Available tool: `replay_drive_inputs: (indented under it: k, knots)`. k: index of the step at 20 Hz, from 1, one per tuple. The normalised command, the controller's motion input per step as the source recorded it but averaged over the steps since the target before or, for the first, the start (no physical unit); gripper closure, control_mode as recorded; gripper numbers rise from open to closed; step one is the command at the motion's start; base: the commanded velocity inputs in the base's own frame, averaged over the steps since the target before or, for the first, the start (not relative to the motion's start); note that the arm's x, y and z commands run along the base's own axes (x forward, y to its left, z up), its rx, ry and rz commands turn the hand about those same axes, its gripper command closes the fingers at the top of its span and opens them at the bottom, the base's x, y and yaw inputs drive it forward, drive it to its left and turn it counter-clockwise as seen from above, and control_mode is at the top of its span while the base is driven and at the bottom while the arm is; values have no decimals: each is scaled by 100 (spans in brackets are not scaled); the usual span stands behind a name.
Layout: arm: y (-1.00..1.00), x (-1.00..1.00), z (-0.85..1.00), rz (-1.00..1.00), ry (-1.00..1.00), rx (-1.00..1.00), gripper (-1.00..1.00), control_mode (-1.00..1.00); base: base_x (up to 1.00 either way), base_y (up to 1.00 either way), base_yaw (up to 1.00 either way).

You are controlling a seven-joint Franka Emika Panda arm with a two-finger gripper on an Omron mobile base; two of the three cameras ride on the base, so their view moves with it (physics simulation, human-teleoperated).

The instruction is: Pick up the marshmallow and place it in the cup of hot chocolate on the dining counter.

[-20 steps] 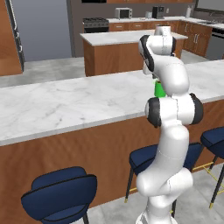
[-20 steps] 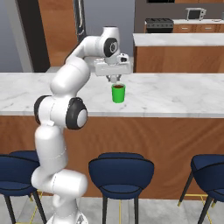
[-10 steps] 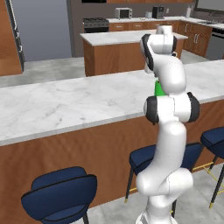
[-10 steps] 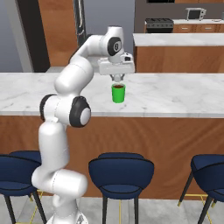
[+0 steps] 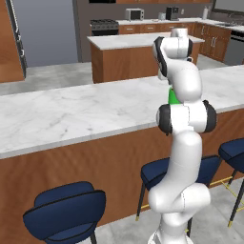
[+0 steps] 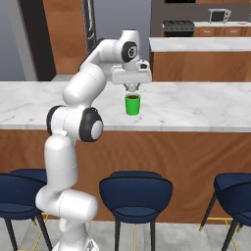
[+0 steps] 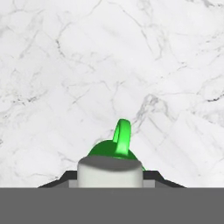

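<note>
Tool (image 6: 132, 89) clamped on small white soft marshmallow (image 7: 110, 173), right above green cup of hot chocolate (image 6: 132, 104) on white marble surface (image 6: 196, 105). Marshmallow light, squishy; hold sides gently.

A rendered home kitchen: a long marble-topped dining counter (image 5: 71, 114) with wood-panel sides and navy stools (image 6: 136, 188) crosses mid-frame, while an island (image 5: 124, 52), a stove (image 5: 105, 25), a microwave (image 5: 137, 14) and wooden cabinets (image 5: 217, 40) fill the upper right of the left base view.
</note>
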Motion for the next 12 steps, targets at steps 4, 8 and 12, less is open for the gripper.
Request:
replay_drive_inputs:
  k: [4, 8, 12]
  knots:
    - [-6, -9, -14, -2, 2, 0, 100, -100, 0, 0, 0]
    - [-7, -11, -11, -3, 1, 0, 100, -100, 0, 0, 0]
    - [0, -4, -6, -2, 0, 0, 100, -100, 0, 0, 0]
